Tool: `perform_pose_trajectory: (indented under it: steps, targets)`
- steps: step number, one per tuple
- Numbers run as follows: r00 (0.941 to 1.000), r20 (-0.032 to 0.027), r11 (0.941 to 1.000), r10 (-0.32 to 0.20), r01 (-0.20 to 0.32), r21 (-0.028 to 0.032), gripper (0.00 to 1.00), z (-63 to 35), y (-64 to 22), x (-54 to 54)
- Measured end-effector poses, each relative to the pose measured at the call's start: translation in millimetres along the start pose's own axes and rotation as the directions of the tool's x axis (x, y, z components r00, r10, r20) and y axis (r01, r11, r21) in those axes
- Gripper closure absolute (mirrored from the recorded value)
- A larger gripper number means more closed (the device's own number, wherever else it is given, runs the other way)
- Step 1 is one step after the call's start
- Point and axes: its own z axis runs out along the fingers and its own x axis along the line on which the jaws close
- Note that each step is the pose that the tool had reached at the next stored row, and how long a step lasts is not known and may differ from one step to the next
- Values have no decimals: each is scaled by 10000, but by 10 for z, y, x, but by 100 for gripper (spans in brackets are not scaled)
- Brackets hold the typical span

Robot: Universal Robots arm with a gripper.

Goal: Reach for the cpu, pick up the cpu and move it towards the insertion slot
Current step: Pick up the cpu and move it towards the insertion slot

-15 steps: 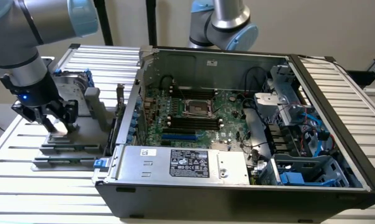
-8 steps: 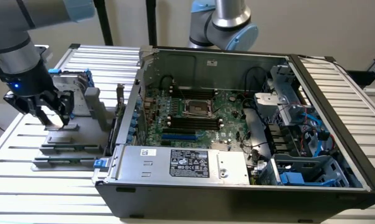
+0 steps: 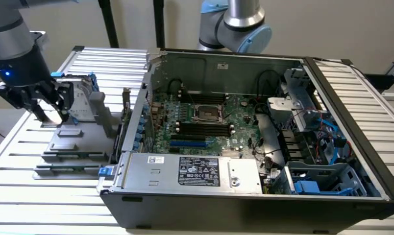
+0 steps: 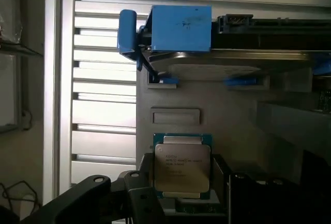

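Observation:
The cpu, a small square chip with a silver top and green edge, is held flat above the grey holder. My gripper straddles it, and the dark fingers press against its two sides with no gap showing. In the exterior view my gripper hangs over the grey holder at that view's left, outside the computer case. The insertion slot, a silver-framed square socket, sits on the motherboard inside the open case, well to that view's right of the gripper.
An upright silver hard drive with blue rails stands on the holder just behind the gripper. The case's left wall rises between holder and motherboard. Black memory slots flank the socket. Everything else rests on a slatted metal table.

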Motion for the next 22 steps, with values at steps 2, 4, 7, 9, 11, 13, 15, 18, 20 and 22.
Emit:
perform_pose_trajectory:
  steps: [2, 4, 7, 9, 11, 13, 15, 18, 20, 22]
  targets:
    - [10000, -1, 10000, 0, 0, 1, 46, -90, -4, -30]
    - [10000, -4, 10000, 1, -1, 0, 46, -185, -8, -85]
    - [10000, -13, 10000, 0, 0, -3, 46, -320, -13, -177]
    - [10000, -26, 10000, 0, 0, -4, 46, -411, -18, -252]
    - [10000, -44, 10000, 0, 0, -7, 46, -507, -24, -342]
    - [10000, -61, 10000, 1, -1, -20, 46, -596, -29, -429]
    - [10000, -84, 10000, -1, 1, -43, 46, -675, -34, -518]
    - [9999, -107, 9999, 0, -1, -113, 46, -765, -40, -653]
    - [9999, -115, 9998, -3, 1, -178, 46, -814, -44, -746]
    - [9999, -118, 9997, -4, 1, -245, 46, -858, -48, -835]
